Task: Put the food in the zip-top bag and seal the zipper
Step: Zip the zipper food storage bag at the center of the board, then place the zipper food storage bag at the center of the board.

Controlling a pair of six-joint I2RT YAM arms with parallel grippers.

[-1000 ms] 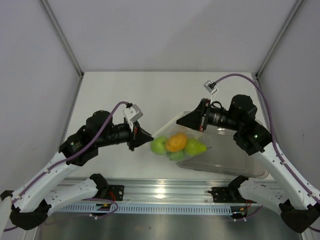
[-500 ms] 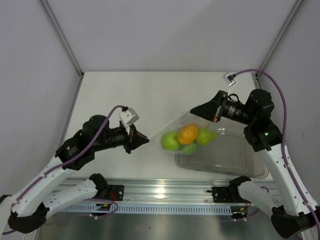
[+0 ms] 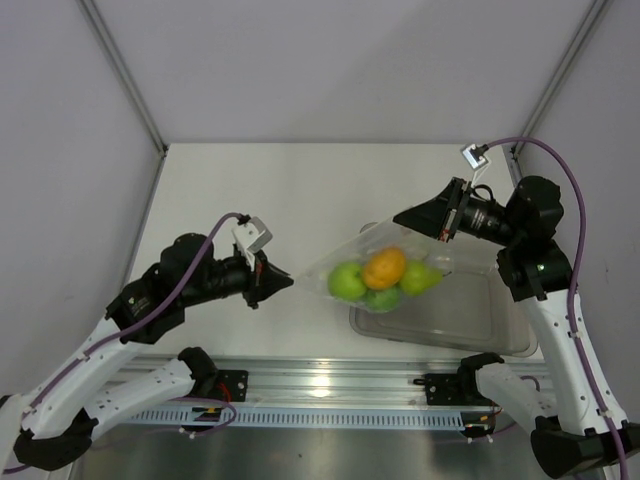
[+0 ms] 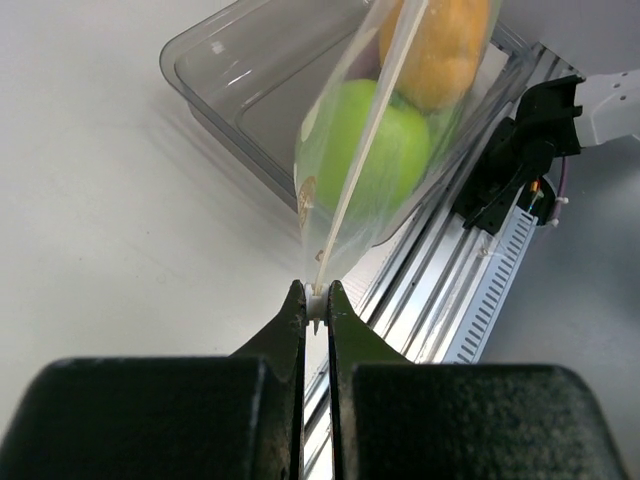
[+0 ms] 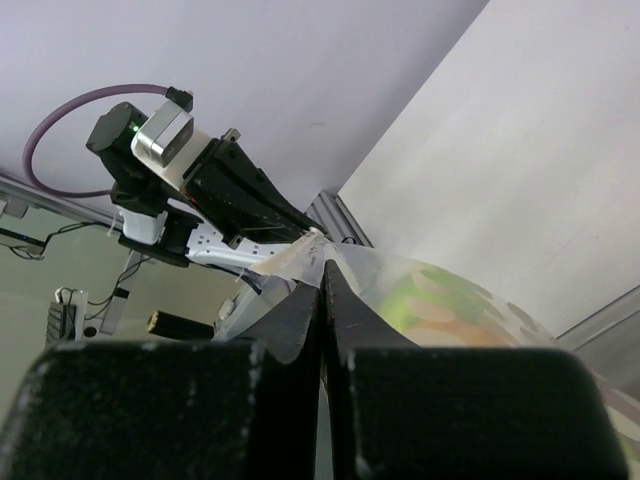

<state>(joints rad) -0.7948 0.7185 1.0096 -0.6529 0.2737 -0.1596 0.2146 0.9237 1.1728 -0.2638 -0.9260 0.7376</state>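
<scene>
The clear zip-top bag (image 3: 375,262) hangs stretched between both grippers, above the table. Inside it lies the food: a green fruit (image 3: 347,281), an orange (image 3: 384,267) and a yellow-green pear (image 3: 420,277). My left gripper (image 3: 290,283) is shut on the white end of the zipper (image 4: 365,160) at the bag's left corner. That pale strip runs up past the green fruit (image 4: 385,165) and the orange (image 4: 440,45). My right gripper (image 3: 398,216) is shut on the bag's upper right edge (image 5: 335,255). The dotted bag wall (image 5: 460,300) bulges beside its fingers.
A rigid clear tub (image 3: 450,325) sits on the table under the bag's right part, also showing in the left wrist view as the tub (image 4: 235,75). The aluminium rail (image 3: 320,385) with both arm bases runs along the near edge. Side walls stand left and right.
The grippers have pulled apart: the right one went right and toward the back, the left one slightly left. The bag stretched tauter and its fruit shifted right, over the tub.
</scene>
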